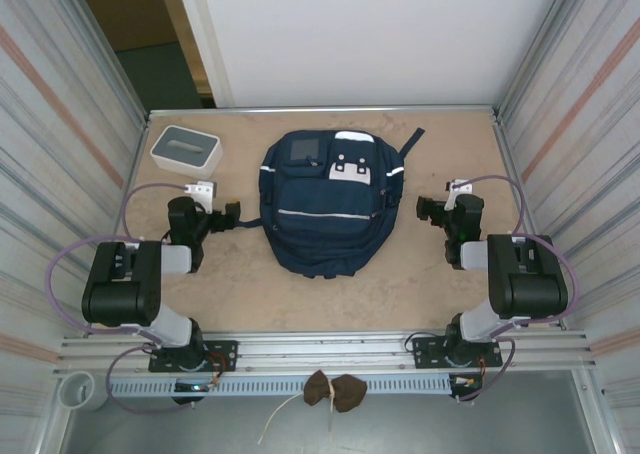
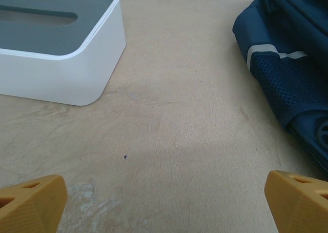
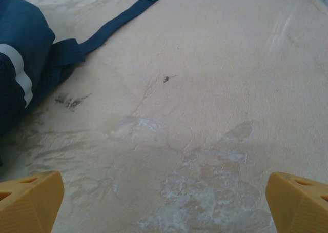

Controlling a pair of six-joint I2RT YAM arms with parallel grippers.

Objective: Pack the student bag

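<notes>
Two grippers stand wide open and hold nothing, the left gripper just beside the left flank of the student bag and the right gripper near its right flank, the bag lying flat mid-table, a white box off to its far left.

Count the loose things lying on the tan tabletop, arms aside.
2. The student bag lies in the middle; the white-and-grey box sits at the far left corner, apart from it. Something small could be hidden under the bag.
</notes>
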